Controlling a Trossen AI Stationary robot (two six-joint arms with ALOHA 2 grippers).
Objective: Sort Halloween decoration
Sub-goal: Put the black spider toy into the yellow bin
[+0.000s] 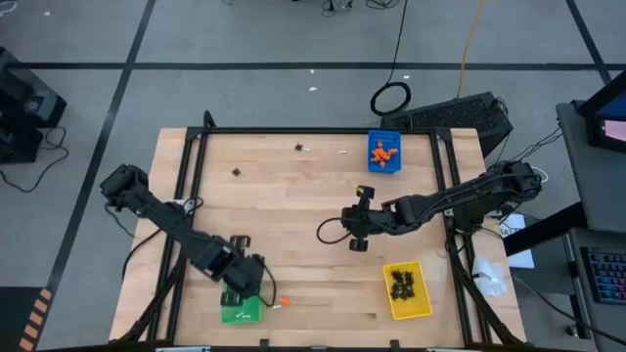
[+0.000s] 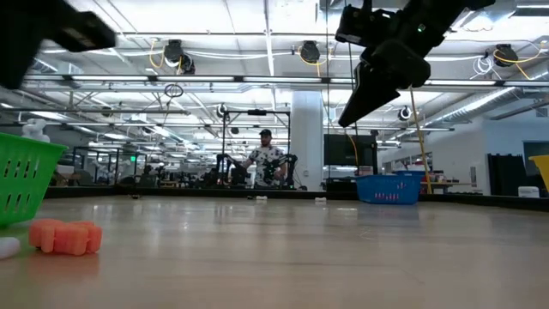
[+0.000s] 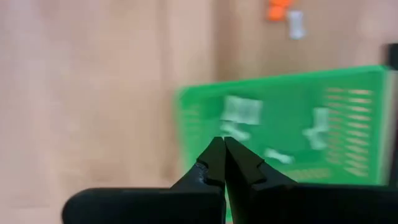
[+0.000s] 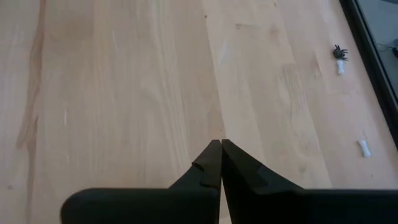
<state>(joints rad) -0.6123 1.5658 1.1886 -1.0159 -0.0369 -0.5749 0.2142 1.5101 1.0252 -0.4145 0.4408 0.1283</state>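
The left gripper [image 3: 222, 144] is hovering with its fingers pressed together, holding nothing, just above the green plastic rectangular tray [image 3: 354, 93] where white bone-like sticks [image 3: 241, 109] are lying. An orange lump [image 3: 277, 9] is sitting just beyond that tray. The right gripper [image 4: 220, 147], likewise pinched closed and empty, is hanging over bare wooden table [image 4: 124, 93], with a black spider-like shape [image 4: 339, 52] well ahead of it.

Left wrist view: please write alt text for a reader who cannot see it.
The left gripper, fingers shut and empty, hovers over a green tray holding white bone-like sticks. Beyond it, an orange lump and another stick lie on the wooden table.
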